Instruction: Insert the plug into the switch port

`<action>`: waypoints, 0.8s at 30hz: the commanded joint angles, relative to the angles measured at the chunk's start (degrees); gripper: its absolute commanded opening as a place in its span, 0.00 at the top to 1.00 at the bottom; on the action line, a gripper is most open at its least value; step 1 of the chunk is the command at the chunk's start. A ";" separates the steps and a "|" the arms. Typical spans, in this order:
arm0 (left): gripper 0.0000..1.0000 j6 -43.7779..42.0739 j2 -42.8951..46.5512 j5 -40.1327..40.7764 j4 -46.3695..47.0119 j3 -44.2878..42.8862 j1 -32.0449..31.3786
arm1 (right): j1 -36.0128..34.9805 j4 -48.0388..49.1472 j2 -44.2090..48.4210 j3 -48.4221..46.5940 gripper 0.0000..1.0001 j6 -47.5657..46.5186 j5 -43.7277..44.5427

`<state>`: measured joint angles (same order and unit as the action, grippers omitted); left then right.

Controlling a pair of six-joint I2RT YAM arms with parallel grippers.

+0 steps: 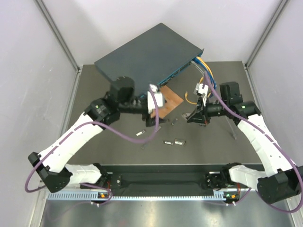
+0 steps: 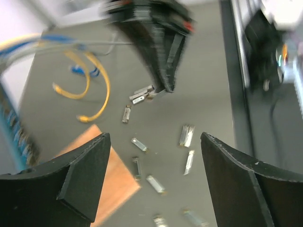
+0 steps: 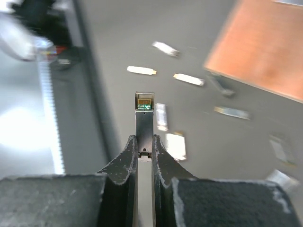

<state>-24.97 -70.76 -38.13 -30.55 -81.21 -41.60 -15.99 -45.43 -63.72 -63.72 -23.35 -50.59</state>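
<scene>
The switch (image 1: 151,52) is a flat dark blue-grey box at the back of the table, its teal port face (image 1: 177,73) turned toward the front right. My right gripper (image 3: 144,141) is shut on a slim silver plug (image 3: 144,113), whose gold-contact end sticks out past the fingertips. In the top view this gripper (image 1: 191,117) hovers over the mat, right of the wooden square and short of the port face. My left gripper (image 2: 155,142) is open with nothing between its fingers. It hangs over the near corner of the wooden square (image 1: 170,101).
Several loose silver plugs (image 1: 179,141) lie scattered on the dark mat in front of the arms. Yellow and blue cables (image 1: 201,71) trail from the switch's right end. White walls close the sides, and a black rail (image 1: 156,179) runs along the near edge.
</scene>
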 commanded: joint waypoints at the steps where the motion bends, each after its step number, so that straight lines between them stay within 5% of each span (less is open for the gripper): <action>1: 0.19 -25.96 0.54 6.13 -7.86 -1.15 -6.10 | -0.27 -2.91 -0.44 1.05 1.00 0.94 -14.61; 4: 0.21 -35.02 -0.16 9.38 -11.63 -0.35 -11.56 | -1.32 -3.96 -1.22 1.94 1.00 0.77 -19.63; 11: 0.26 -41.55 -2.80 11.06 -11.73 0.34 -15.87 | -6.33 -2.05 -1.76 3.86 1.00 4.17 -20.43; 24: 0.51 -41.56 -5.52 15.89 -9.00 3.16 -22.29 | -9.76 -0.53 -3.86 2.91 1.00 6.74 -20.95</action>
<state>-65.49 -75.96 -22.92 -41.56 -78.39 -63.00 -24.69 -47.70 -66.94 -58.89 -16.67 -68.97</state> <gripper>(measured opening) 0.508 0.055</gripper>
